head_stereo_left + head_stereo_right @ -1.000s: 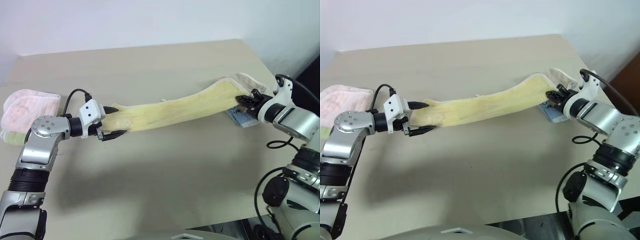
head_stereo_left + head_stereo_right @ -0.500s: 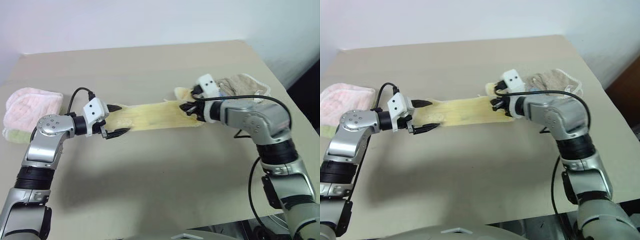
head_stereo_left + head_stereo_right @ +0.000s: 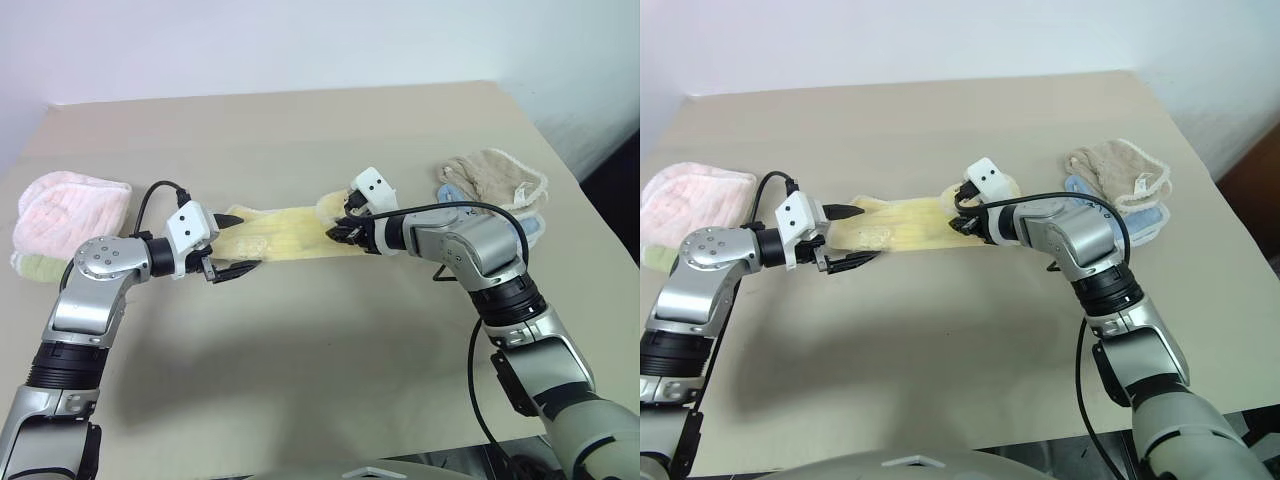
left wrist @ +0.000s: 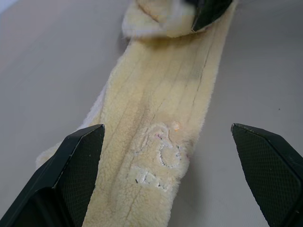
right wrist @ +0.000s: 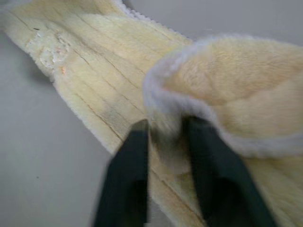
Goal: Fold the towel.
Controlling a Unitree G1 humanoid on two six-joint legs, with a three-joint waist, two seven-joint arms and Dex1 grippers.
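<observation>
The towel lies as a narrow strip across the middle of the table, its right end doubled back. The right gripper, fingers parted with a fold between them, sits at that end. The left gripper straddles the left end, spread wide. A pink towel lies far left, a beige towel right.
</observation>
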